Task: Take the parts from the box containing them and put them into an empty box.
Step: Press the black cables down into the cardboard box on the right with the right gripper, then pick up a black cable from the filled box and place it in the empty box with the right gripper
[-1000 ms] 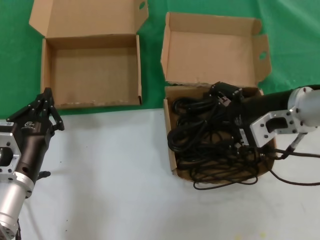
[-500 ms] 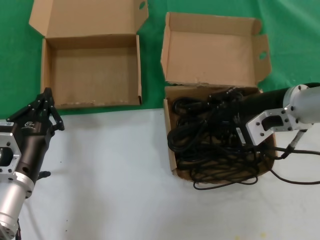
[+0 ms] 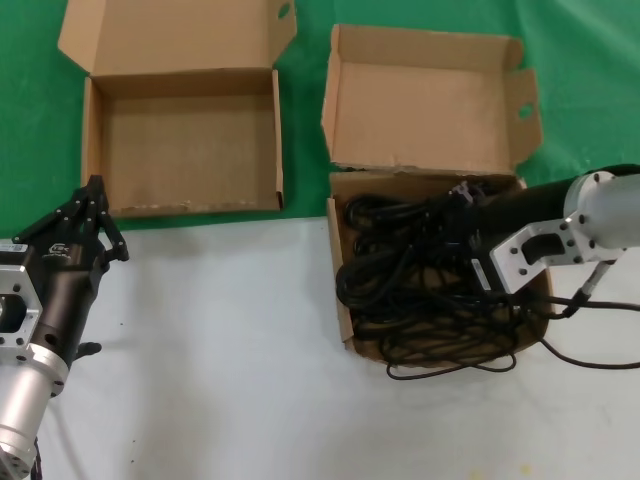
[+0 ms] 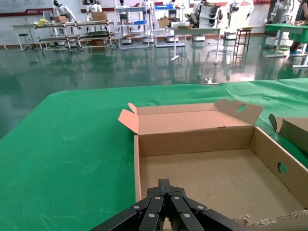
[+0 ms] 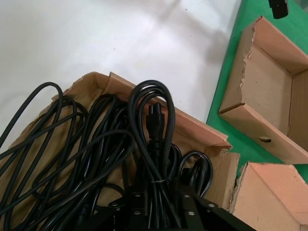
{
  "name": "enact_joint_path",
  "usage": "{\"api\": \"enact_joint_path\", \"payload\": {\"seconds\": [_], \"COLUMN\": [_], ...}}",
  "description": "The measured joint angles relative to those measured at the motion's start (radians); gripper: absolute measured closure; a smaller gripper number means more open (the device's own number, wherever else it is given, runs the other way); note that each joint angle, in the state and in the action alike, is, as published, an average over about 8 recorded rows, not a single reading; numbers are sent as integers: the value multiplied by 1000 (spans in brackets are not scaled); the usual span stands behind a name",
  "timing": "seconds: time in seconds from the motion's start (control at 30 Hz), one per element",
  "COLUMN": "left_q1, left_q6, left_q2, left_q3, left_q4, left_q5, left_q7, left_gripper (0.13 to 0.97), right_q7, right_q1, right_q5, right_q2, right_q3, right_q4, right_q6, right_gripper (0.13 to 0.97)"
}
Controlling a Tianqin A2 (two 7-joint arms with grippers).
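Head view: right gripper (image 3: 452, 205) fingers hidden among cables (image 3: 420, 280), grip unclear; left gripper (image 3: 93, 215) fingers closed, empty.

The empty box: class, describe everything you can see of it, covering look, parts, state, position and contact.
The empty box is brown corrugated cardboard, wide and shallow, open, with its flat lid folded back. The lid has slanted corners and one small oval hole. A side wall shows another oval hole. Its near edge is ragged. Nothing lies inside. It rests on the green cloth, its near edge at the white surface. The left gripper sits just in front of it, not touching.
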Motion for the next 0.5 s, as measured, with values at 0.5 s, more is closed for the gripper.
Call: {"api": "enact_joint_path", "payload": {"seconds": [0.5], "left_q1": [0], "left_q6": [0], "left_q2": [0], "left_q3": [0], "left_q4": [0], "left_q5": [0], "left_q7": [0], "left_gripper": [952], "right_q7": [100], "right_q1": [75], "right_q5": [13], "right_q2": [-5], "right_q3": [41], "right_q4": [94], "right_q6": [-47], "right_gripper": [884]}}
